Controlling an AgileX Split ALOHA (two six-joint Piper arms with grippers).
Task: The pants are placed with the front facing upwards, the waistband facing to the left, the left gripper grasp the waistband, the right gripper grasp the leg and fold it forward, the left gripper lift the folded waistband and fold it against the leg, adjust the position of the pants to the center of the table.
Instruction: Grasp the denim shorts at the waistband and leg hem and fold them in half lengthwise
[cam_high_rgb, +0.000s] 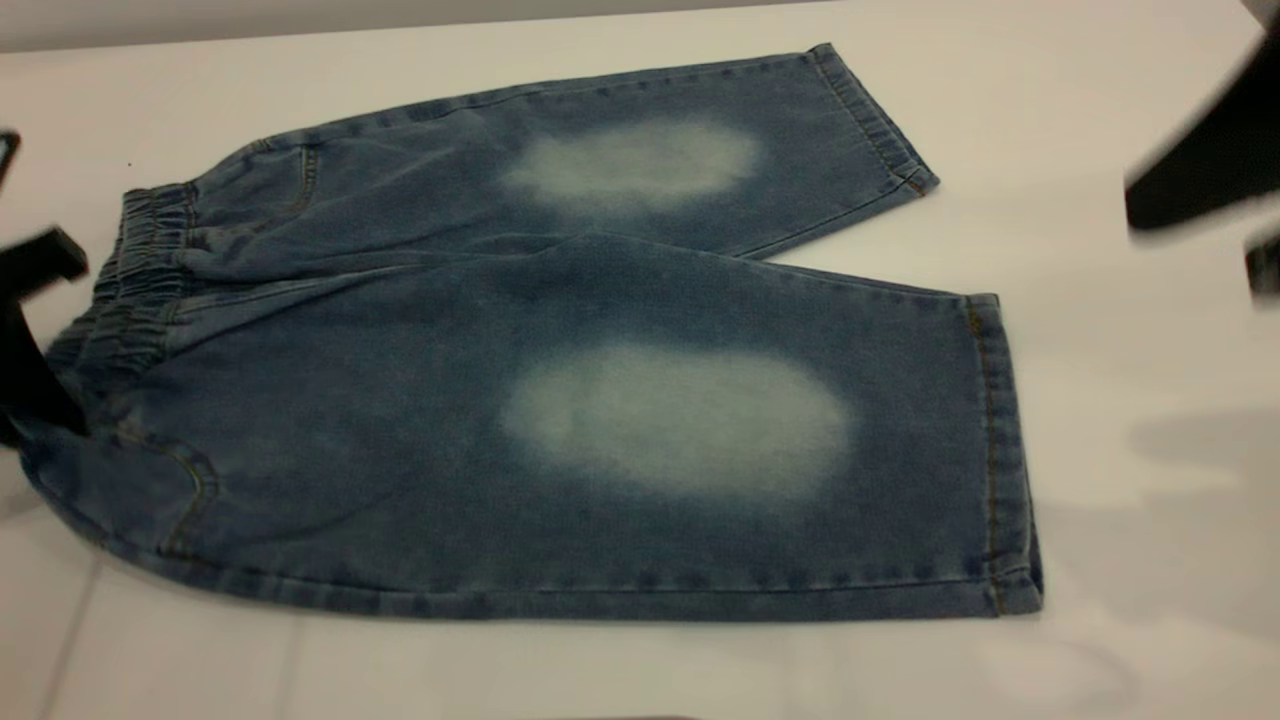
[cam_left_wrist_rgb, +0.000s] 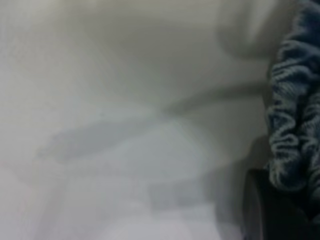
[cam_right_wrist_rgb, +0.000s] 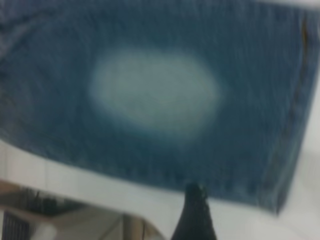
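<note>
at waistband (cam_high_rgb: 140, 290) end of pants (cam_high_rgb: 560, 400): left claw (cam_high_rgb: 35, 340) touching, grip state unclear.

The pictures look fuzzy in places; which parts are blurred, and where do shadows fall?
Exterior view: right claw smeared, grey shadow on the table. Left wrist view: hazy, soft waistband. Right wrist view: pants blurred throughout.

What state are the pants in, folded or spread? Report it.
Spread: the pants lie flat on the table, both legs apart, both faded ovals showing.
</note>
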